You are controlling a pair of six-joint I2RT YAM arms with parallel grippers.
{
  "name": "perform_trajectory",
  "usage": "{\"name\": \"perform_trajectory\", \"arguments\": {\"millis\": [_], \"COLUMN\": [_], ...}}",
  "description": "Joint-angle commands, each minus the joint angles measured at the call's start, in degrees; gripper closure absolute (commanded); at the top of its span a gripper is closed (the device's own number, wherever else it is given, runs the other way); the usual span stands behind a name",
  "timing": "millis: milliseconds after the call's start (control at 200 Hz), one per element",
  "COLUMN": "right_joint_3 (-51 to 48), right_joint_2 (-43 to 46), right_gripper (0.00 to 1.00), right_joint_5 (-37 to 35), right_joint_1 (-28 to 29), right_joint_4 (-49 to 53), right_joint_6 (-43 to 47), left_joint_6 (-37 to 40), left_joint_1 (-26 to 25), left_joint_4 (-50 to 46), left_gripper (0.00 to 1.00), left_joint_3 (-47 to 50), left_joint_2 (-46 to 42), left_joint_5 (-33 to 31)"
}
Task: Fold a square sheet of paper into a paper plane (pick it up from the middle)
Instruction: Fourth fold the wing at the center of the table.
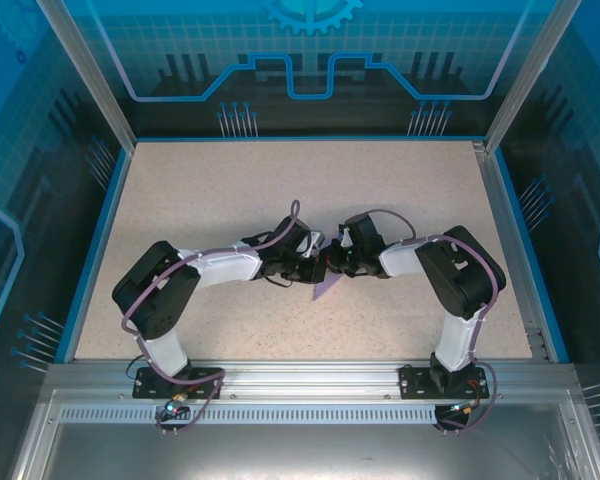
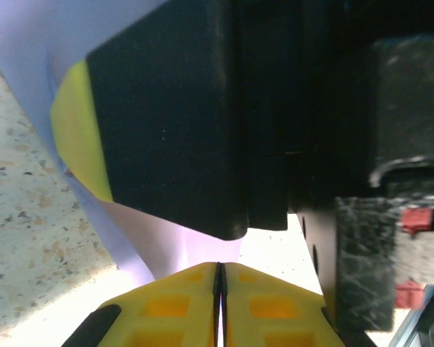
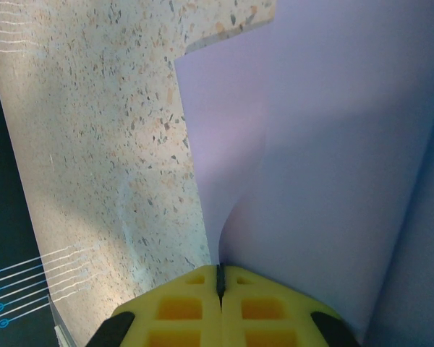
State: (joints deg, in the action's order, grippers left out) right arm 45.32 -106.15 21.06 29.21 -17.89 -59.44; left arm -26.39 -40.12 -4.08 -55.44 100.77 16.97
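Top external view: my two arms bend inward and meet near the middle of the surface (image 1: 180, 200). It is a pale, beige-speckled slab with a stone-like grain, edged in blue and fronted by a ribbed aluminium rail (image 1: 300, 380). My left gripper (image 1: 308, 266) and my right gripper (image 1: 336, 264) face each other, tips almost touching. Below them a small pointed triangle of the sheet of paper (image 1: 327, 290) pokes out toward the near edge, lavender and matte.

From my left wrist, my yellow, waffle-moulded fingers (image 2: 166, 303) are pressed together with only a dark hairline between them. The thin lavender sheet runs down behind my fingertips; whether I have it pinched I cannot tell. Just ahead looms the blocky black housing of my right gripper, one smooth yellow pad showing at its side, the paper behind it.

From my right wrist, my fingers are likewise closed flat against each other, clamped on the sheet. The paper rises from the seam in a soft curl, one smooth layer bowing beside another, with a straight-cut corner above the speckled slab. Whether its low tip touches the surface I cannot tell.
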Motion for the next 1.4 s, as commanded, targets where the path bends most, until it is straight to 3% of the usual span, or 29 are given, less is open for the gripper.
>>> {"name": "perform_trajectory", "arguments": {"millis": [0, 545, 940, 1391], "right_joint_3": [-1.5, -0.9, -1.0, -1.2], "right_joint_2": [-0.6, -0.1, 0.5, 2.0], "right_gripper": [0.98, 0.97, 0.96, 0.94], "right_joint_5": [0.3, 0.3, 0.6, 0.6], "right_joint_1": [-0.2, -0.4, -0.8, -1.5], "right_joint_4": [2.8, 4.5, 4.4, 4.8], "right_joint_6": [-0.2, 0.9, 1.3, 0.9], "left_joint_6": [2.4, 4.7, 2.5, 1.7], "left_joint_1": [-0.9, -2.0, -2.0, -3.1], "left_joint_4": [1.6, 1.7, 4.0, 4.4], "left_gripper": [0.88, 0.89, 0.9, 0.9], "left_joint_3": [-0.5, 0.0, 3.5, 7.0], "left_joint_2": [1.5, 4.7, 3.9, 1.8], "left_joint_5": [1.9, -3.4, -0.4, -1.7]}}
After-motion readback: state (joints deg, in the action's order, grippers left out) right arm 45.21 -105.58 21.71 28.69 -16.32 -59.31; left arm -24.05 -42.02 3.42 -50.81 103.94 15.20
